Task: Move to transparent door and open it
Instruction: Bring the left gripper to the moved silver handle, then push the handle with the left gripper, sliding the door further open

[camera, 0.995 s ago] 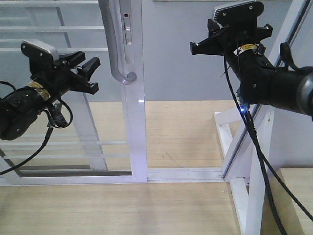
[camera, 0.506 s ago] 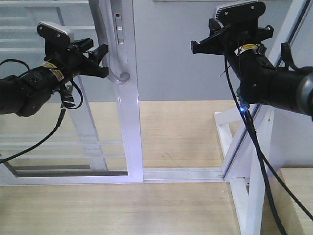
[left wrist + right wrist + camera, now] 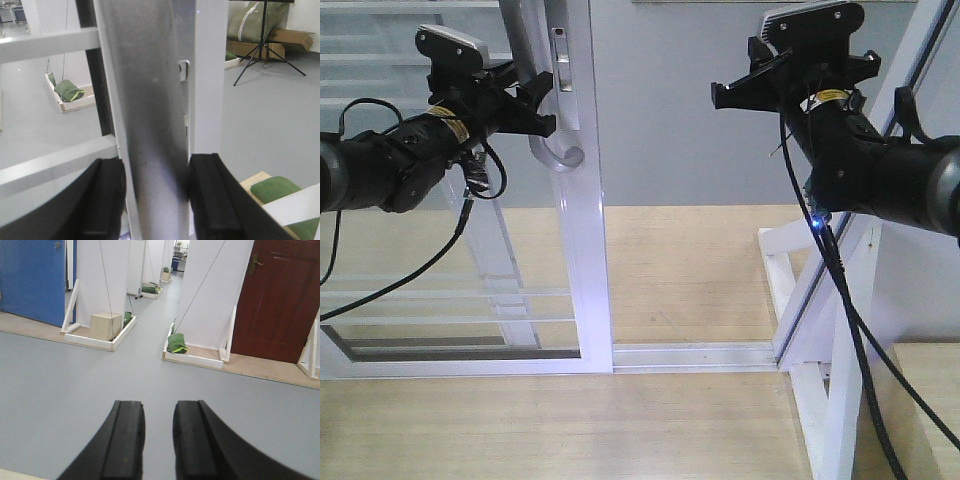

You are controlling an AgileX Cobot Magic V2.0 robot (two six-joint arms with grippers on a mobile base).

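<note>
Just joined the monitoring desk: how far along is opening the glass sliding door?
Done: the left gripper is at the curved grey pull handle, pads on both sides. In hand: securing that grip. Remaining: sliding the white-framed clear-glass door along its floor track. The right gripper hangs free, holding nothing.

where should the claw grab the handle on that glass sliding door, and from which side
Grip the straight upright run of the curved grey handle, above its hooked lower end. Come head-on from the front, with one finger on each side of the bar, as the left claw sits now. The bar is narrow and vertical and seems to stand off the white door stile.
</note>
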